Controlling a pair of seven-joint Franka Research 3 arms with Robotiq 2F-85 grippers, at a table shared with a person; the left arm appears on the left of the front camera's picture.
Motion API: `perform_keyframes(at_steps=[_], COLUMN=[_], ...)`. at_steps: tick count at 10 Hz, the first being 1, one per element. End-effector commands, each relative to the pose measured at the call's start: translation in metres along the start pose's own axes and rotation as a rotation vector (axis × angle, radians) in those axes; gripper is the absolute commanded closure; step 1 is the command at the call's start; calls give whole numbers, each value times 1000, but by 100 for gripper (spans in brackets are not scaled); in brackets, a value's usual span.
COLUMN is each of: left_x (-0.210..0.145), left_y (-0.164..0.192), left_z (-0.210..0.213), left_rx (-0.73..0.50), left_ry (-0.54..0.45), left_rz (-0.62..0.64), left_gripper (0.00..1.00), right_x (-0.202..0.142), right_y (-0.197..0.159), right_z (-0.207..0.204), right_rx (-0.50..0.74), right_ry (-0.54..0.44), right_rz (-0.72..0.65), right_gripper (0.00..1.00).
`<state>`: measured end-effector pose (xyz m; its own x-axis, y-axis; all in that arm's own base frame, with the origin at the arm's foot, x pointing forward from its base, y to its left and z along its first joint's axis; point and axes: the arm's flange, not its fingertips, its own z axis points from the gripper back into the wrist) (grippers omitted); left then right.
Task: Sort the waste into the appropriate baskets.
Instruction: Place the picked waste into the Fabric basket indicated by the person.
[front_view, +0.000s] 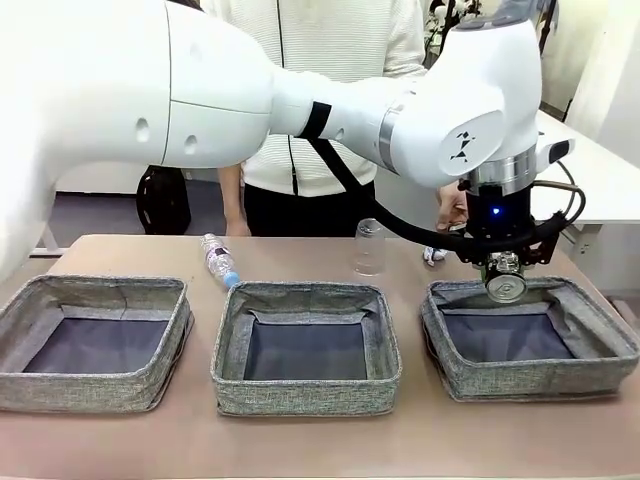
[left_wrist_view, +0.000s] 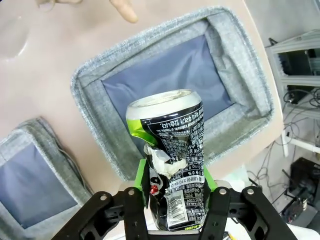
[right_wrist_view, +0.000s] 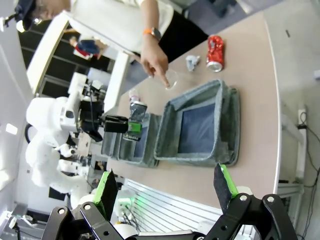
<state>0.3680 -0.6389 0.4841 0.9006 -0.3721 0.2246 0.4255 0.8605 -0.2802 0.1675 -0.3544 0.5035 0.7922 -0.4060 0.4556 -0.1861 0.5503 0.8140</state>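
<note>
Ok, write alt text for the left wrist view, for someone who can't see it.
The left gripper grips a crushed dark can upright, over a grey fabric basket on a tan table. Part of a second basket sits at lower left, and a person's fingertip pokes in at the top.

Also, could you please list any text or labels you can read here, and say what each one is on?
No text can be quoted with confidence.
dark can: dense white small print and a barcode, too blurred to read.
bottle: label too small to read.
red can: white marks, unreadable.
left arm: black emblem, no letters.
</note>
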Motion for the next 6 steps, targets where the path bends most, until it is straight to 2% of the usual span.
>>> perform_keyframes(at_steps=[1, 2, 3, 6], left_x=[2, 1, 1, 2], left_y=[0, 0, 0, -1], left_z=[3, 2, 2, 3], left_rx=[-16, -19, -14, -26], left_ry=[-14, -14, -21, -38], left_rz=[-28, -35, -44, -35], left_gripper=[56, 56, 0, 0], right_x=[0, 0, 0, 0], right_y=[4, 4, 4, 4], right_z=[1, 1, 1, 1], right_rx=[-20, -20, -20, -20], right_ry=[5, 5, 5, 5], right_rz=[-16, -16, -16, -16], right_gripper=[0, 0, 0, 0])
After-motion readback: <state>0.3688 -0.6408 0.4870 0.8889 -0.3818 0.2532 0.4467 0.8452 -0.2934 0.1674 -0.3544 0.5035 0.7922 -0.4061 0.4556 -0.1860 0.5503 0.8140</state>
